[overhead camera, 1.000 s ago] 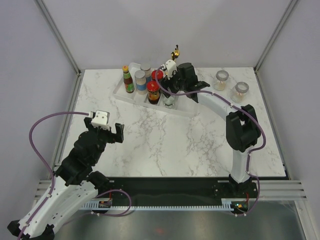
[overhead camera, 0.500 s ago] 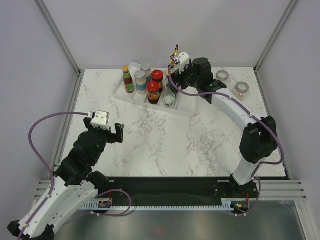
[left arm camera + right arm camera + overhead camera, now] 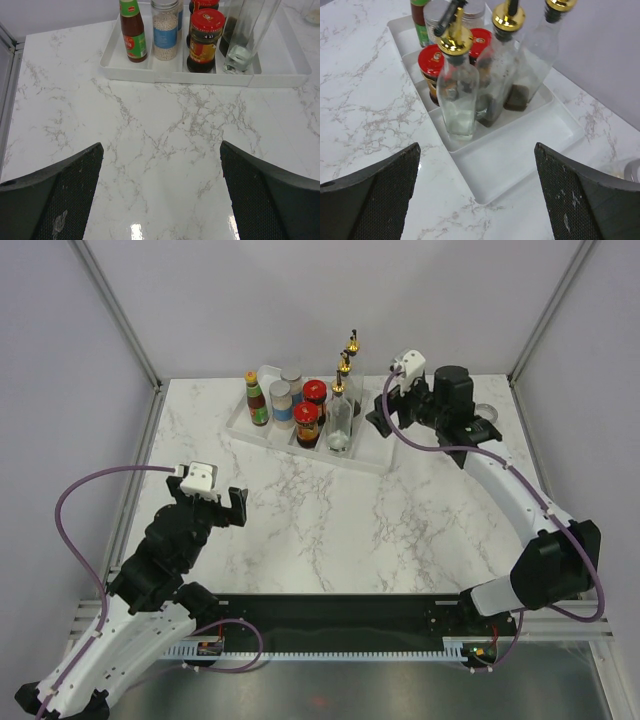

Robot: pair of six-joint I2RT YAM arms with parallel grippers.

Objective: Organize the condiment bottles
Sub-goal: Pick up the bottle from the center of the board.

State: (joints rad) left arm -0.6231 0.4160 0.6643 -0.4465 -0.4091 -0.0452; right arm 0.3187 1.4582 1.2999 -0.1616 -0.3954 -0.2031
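Marble-patterned worktop [image 3: 330, 530], plain white walls behind. Right claw [image 3: 476, 146] is spread to its full width and holds nothing. The bare end of the white tray [image 3: 520, 135] lies straight ahead of it. Ahead and slightly to its left, three gold-spouted glass bottles stand upright in the tray: the nearest cruet [image 3: 457, 95] holds clear liquid in its lower part, while the middle cruet [image 3: 497, 75] and the far cruet [image 3: 535, 60] each show a little dark liquid at the base. Beyond them stand two red-lidded jars [image 3: 431, 65] with dark contents. Left claw [image 3: 161, 145] is likewise wide open and empty, with the tray well ahead of it across bare worktop. At that end are the sauce bottle [image 3: 132, 32] and two spice jars [image 3: 165, 30] of pale grains. Two silver-lidded jars sit outside the tray, partly hidden behind the right arm. Assessment: the cruets are tall, smooth, breakable and likely top-heavy, so take them across the glass body, never the spout. The loose jars are short and rigid — grip each around the body below the lid.
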